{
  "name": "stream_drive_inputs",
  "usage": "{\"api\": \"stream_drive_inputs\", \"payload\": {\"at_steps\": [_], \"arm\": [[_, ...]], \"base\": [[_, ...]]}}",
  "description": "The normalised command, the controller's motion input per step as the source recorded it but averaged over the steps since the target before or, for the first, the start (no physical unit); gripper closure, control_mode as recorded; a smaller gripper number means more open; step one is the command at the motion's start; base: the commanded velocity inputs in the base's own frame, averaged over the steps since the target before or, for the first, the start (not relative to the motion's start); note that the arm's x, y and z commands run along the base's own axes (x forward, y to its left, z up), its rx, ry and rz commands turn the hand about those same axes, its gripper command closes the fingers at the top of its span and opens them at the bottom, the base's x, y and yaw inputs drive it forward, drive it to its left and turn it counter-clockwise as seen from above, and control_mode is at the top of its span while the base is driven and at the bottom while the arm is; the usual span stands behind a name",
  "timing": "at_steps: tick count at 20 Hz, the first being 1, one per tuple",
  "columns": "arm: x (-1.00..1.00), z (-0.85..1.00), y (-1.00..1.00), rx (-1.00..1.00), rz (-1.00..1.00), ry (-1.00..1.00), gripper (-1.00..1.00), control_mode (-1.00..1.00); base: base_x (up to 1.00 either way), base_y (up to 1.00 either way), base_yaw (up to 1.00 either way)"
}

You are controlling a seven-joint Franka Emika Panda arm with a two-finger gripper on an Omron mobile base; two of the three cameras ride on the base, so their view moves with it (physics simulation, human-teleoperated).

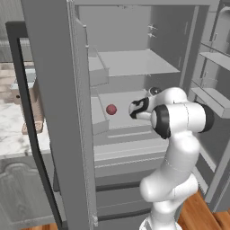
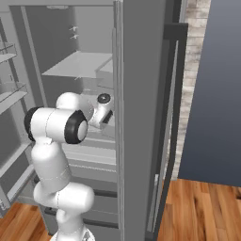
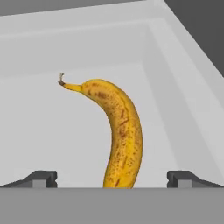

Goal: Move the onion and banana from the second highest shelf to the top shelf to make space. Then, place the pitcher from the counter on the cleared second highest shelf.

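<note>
- The banana (image 3: 122,135) runs down behind the grey band at the bottom of the hand view, so its lower end is cut off.
- Each of the fingers (image 3: 41,178) shows as a dark tip at that same bottom edge; the rest is cut off.
- In the left base view the arm's white elbow hides the right part of the second highest shelf (image 1: 119,96).
- The worktop (image 1: 13,130) is cut by the left edge and partly hidden behind the fridge door (image 1: 54,112).
</note>
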Motion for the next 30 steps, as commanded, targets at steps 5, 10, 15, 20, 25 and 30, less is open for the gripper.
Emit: {"api": "stream_drive_inputs", "payload": {"at_steps": [5,10,15,20,25,30], "arm": [[0.53,-0.23,-0.11,0.0,0.0,0.0,-1.0,-1.0],[0.51,-0.31,-0.06,0.0,0.0,0.0,-1.0,-1.0],[0.45,-0.36,-0.01,0.0,0.0,0.0,-1.0,-1.0],[0.24,-0.5,0.0,-0.01,0.0,0.0,-1.0,-1.0],[-0.14,-0.55,0.24,-0.08,0.0,0.0,1.0,-1.0],[-0.76,-0.3,0.51,-0.08,0.0,0.0,1.0,-1.0]], "base": [[0.0,0.0,0.0],[0.0,0.0,0.0],[0.0,0.0,0.0],[0.0,0.0,0.0],[0.0,0.0,0.0],[0.0,0.0,0.0]]}}
